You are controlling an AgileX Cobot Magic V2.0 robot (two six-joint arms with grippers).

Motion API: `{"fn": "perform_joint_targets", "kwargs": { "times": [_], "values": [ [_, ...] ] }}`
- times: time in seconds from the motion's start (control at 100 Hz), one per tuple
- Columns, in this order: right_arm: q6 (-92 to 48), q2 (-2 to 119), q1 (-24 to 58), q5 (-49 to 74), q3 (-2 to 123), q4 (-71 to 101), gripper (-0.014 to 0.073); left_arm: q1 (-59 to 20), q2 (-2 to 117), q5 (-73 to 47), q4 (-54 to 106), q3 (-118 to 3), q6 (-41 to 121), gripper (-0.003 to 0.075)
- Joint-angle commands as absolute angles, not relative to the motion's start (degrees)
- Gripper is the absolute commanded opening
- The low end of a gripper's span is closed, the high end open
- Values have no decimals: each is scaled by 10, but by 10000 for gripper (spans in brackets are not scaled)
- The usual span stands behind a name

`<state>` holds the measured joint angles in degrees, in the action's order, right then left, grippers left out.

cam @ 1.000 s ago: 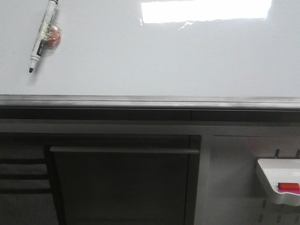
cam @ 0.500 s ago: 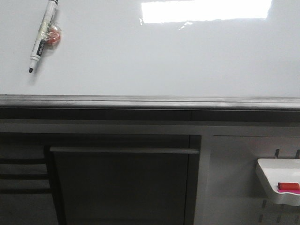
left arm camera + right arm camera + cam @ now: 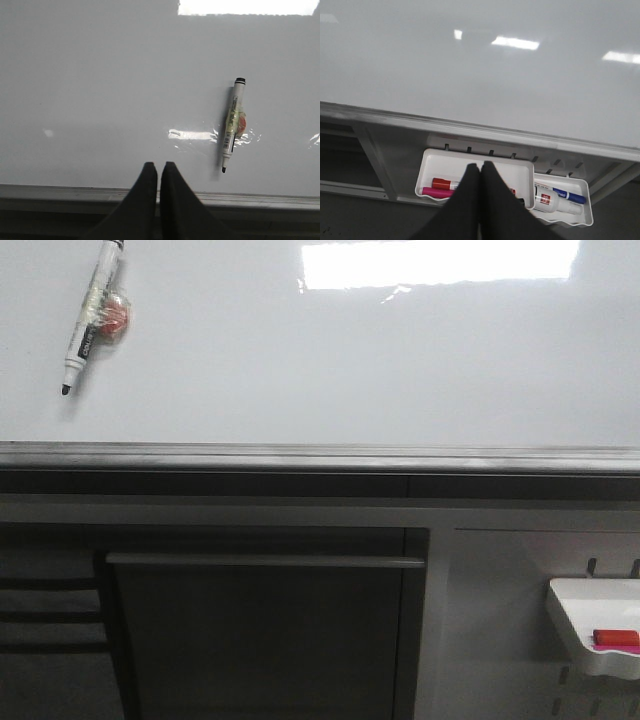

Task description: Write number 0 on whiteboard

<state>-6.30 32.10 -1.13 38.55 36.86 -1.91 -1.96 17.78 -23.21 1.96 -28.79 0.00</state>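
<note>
At the far left of the front view a marker (image 3: 92, 318) lies uncapped on the whiteboard (image 3: 350, 360), its black tip pointing toward the grey edge strip (image 3: 320, 456), with a small reddish-orange piece taped against its barrel. The board is blank in all three views; no number 0 is drawn on it. The front view shows neither arm. The left wrist view shows the left tool (image 3: 158, 167) with its two dark fingers pressed together, gripping nothing, poised over the board's edge strip, the same marker (image 3: 232, 125) lying off to one side and apart from it. Right of the board's middle, the front view catches only one white tray (image 3: 592, 625) holding a red item, mounted below the surface. The right wrist view shows more: the right tool (image 3: 480, 167), likewise closed and empty, hangs in front of a white tray (image 3: 475, 177) with red and pink markers, partly hiding its contents, and a second tray (image 3: 565, 197) beside it holds a blue-capped marker and a small white bottle.
</note>
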Motion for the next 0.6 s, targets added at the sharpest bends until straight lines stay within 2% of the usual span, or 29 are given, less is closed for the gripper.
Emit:
{"fn": "perform_joint_targets", "kwargs": {
  "times": [0.0, 0.26, 0.36, 0.48, 0.59],
  "values": [
    [-70, 335, -13, 348, 390, -18, -73, -18, 191, -170, 19, -310, -7, -20],
    [-70, 337, -13, 347, 390, -6, -70, -18, 191, -184, 20, -310, -7, -20],
    [-70, 337, -13, 349, 390, 0, -7, -18, 199, -203, 14, -310, -6, -6],
    [-70, 337, -13, 349, 390, 4, 164, -18, 217, -221, 15, -310, 24, 109],
    [-70, 337, -13, 349, 390, 15, 323, -18, 231, -223, 15, -313, 28, 280]
  ]
}}
